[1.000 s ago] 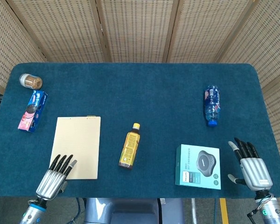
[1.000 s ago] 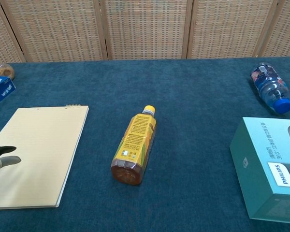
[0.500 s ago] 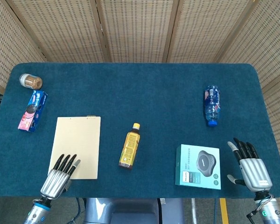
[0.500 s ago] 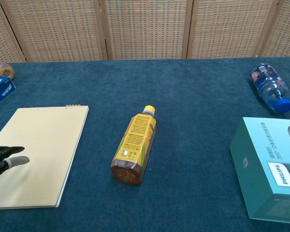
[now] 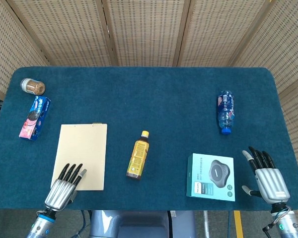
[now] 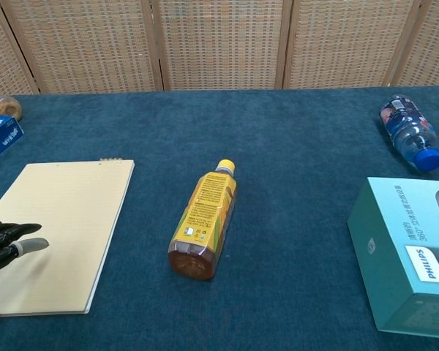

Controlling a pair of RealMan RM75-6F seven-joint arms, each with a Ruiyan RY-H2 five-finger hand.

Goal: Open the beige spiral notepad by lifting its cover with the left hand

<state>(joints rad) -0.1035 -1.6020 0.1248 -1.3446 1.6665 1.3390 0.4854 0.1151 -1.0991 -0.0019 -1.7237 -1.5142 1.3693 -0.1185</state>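
Note:
The beige spiral notepad lies flat and closed on the blue table, left of centre, its spiral binding at the far edge. My left hand rests on the notepad's near end, fingers straight and spread, holding nothing. In the chest view only its dark fingertips show at the left edge. My right hand hovers open near the table's front right corner, fingers spread, and does not show in the chest view.
A yellow bottle lies right of the notepad. A teal Philips box sits at front right, a blue water bottle beyond it. A cookie pack and a jar lie far left.
My left hand has drifted a little right over the notepad's near end. The notepad and the right hand have not moved.

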